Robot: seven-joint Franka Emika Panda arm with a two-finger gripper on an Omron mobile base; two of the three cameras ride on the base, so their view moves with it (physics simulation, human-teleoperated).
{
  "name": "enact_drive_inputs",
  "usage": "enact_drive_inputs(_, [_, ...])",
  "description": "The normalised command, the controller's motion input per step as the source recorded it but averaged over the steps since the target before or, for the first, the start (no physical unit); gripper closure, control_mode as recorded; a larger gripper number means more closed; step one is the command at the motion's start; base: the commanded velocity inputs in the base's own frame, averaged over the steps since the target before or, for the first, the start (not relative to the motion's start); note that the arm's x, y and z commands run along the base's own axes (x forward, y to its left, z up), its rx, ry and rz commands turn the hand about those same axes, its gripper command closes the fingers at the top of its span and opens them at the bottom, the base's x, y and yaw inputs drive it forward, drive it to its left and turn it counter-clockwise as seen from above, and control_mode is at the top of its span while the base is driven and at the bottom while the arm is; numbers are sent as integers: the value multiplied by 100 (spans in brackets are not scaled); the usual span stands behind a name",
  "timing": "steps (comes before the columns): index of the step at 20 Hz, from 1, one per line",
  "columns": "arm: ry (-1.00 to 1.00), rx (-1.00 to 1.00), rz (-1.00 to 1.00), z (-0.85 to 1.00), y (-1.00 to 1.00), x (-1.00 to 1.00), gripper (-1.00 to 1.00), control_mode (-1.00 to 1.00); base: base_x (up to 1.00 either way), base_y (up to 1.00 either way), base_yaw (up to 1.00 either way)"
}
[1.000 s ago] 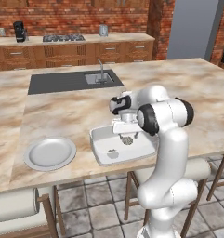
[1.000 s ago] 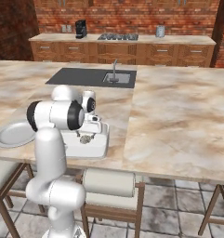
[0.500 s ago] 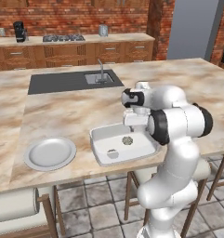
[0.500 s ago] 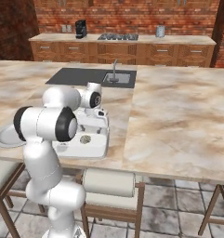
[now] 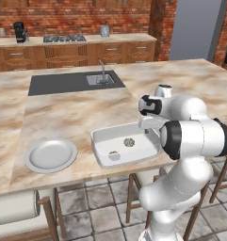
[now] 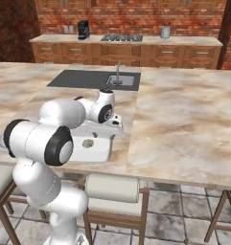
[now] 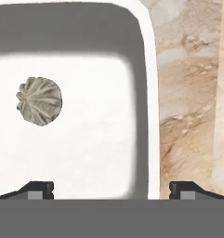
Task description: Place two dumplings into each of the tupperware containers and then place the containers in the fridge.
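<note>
White tray (image 5: 116, 146) sits at the near edge of your marble table (image 5: 77, 113) with two dumplings inside, one (image 5: 129, 142) mid-floor, one (image 5: 113, 153) nearer you. Your pincer (image 7: 111, 188) hangs spread wide and empty over its right rim. Farther back stands the grey fridge (image 5: 197, 28).

Left base cam: behind arm on its left, high, looks fwd and down across the island counter (image 5: 72, 113) toward sink (image 5: 98, 79) and back wall. Right base cam: same idea from arm's right, counter (image 6: 184, 124) running off to right edge. The 2 share the white tray (image 5: 126, 143) at counter's near edge, sink (image 6: 119, 80), stove wall. Hand cam: v. close, straight down on tray's corner (image 7: 148, 93), 1 dumpling (image 7: 39, 101) inside, bare counter (image 7: 187, 102) beside the rim.
</note>
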Motion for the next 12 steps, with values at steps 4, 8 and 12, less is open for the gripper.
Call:
enact_drive_inputs(4, [7,0,9,5,-35,33,-100,-100,0,0,0])
enact_drive_inputs(8, [2,0,9,-4,-28,16,-100,-100,0,0,0])
enact_drive_inputs(12, [4,0,2,-10,-12,-4,-100,-100,0,0,0])
